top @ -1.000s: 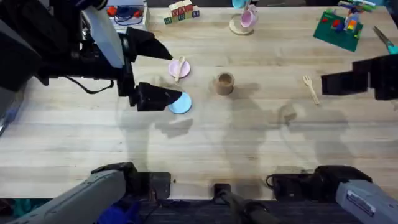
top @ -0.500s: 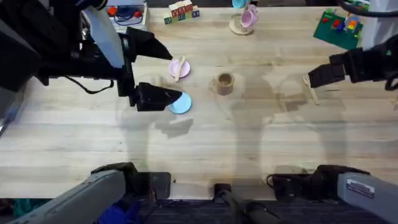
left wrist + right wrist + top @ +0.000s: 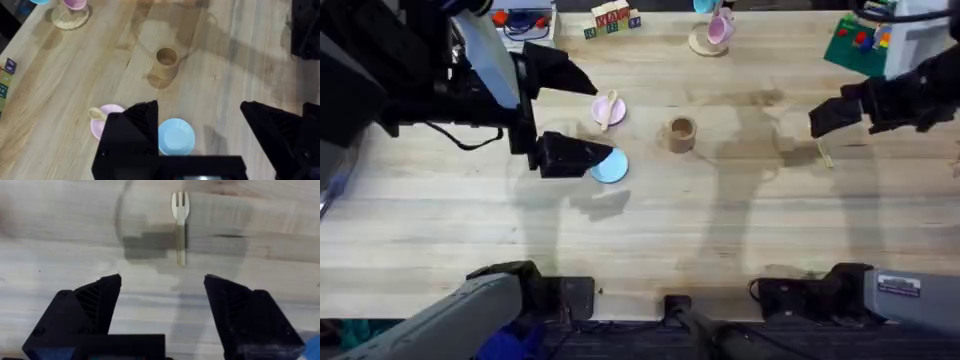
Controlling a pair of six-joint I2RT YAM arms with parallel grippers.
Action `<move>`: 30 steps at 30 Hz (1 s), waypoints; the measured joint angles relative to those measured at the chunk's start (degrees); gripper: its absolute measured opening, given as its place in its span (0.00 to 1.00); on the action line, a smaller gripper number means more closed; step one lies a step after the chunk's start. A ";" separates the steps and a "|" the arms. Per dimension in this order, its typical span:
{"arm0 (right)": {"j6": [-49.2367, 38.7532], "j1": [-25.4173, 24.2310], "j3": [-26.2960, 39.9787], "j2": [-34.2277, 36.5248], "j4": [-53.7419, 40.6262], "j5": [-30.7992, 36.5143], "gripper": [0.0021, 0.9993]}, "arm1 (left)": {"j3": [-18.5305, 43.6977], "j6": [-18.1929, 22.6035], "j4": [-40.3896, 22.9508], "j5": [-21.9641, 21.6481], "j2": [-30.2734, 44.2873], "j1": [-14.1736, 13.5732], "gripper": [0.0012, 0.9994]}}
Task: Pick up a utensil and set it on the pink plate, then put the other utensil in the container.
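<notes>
1. The table shows pale, matt wood with visible grain.
2. The fork looks like light, smooth wood.
3. The container reads as brown wood.
4. The pink plate looks like smooth plastic.

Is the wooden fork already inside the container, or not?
Not yet. The fork lies flat on the table, the open right gripper above it; the container stands apart.

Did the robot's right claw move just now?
Yes. The right gripper has slid in from the table's right edge toward the middle, and is now over the fork, closer to the wooden cup, which stayed put.
</notes>
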 joint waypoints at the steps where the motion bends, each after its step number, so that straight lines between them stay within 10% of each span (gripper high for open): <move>1: 0.00 0.00 0.00 0.75 0.35 -0.09 1.00 | 0.00 0.02 0.26 0.00 0.00 0.00 0.99; 30: -0.43 0.00 -4.53 12.03 15.80 2.91 1.00 | -0.02 0.15 0.68 0.00 0.00 0.00 0.99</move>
